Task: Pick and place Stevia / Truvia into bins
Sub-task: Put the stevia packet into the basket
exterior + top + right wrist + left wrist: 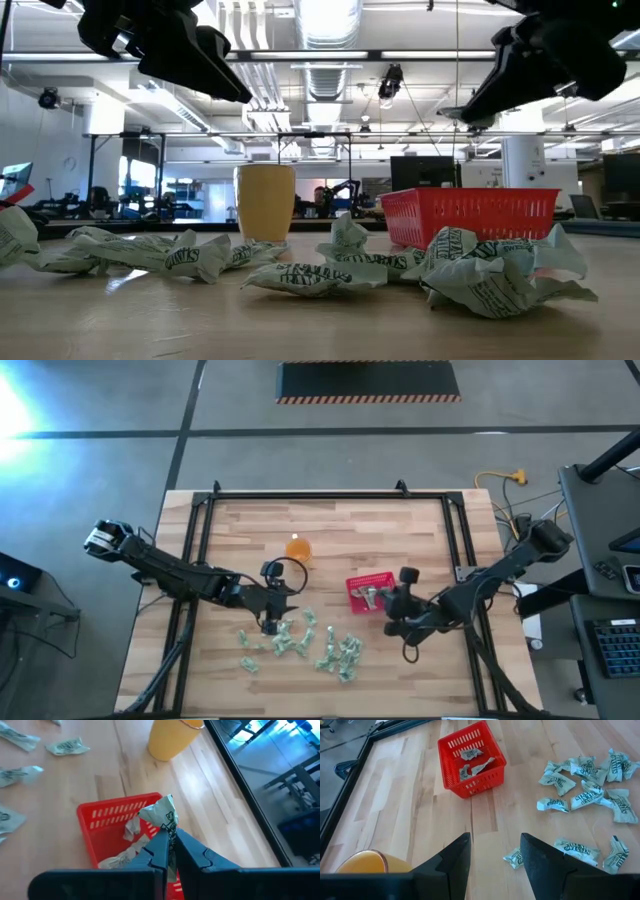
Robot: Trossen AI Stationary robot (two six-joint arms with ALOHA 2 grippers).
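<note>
right gripper (170,851) clamped on a packet (162,815) above the basket (107,810), frame centre: release due next. left gripper (495,857) fingers apart over loose packets (300,645), lower middle.

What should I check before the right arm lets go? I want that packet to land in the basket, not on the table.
1. Packet held in the right pincer: ok, fingers shut on it.
2. Right pincer over the red basket: ok, basket sits directly beneath it.
3. Room in the basket: ok, only a few packets inside.
4. Left pincer clear of the basket: ok, open over the loose packets.
5. Orange cup out of the drop path: ok, apart from the basket.
6. Height above the basket: ok, only a short drop.
</note>
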